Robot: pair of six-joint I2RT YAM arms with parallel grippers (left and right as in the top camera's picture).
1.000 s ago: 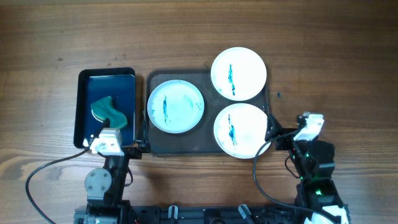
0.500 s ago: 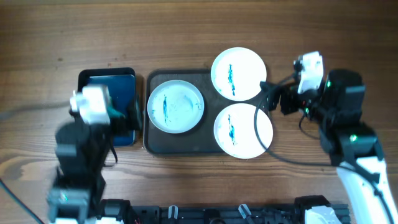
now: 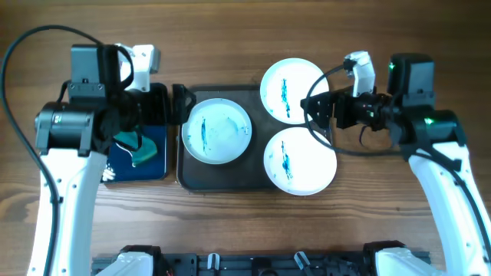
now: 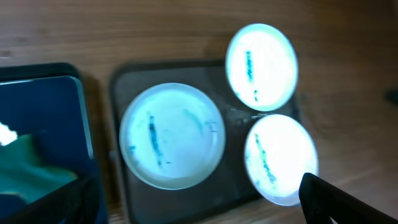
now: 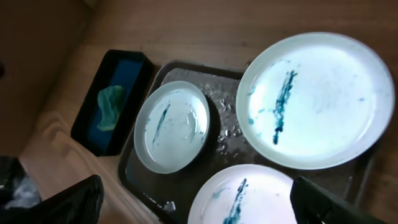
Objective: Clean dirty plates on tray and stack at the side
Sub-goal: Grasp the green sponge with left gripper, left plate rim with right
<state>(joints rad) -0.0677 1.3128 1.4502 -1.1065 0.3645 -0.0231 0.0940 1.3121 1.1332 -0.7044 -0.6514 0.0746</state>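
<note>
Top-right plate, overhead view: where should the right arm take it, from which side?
Pinch the raised rim of the top-right plate at its far-right arc, approaching from the right, where the open right end effector sits. The plate lies flat and overhangs the tray past its far edge, likely leaving room under the rim; its near side crowds the lower plate.

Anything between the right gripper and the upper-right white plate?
Nothing visible. The open right gripper hovers at the right edge of that round white, blue-smeared plate; the neighbouring white plate lies nearer the robot, not between them.
</note>
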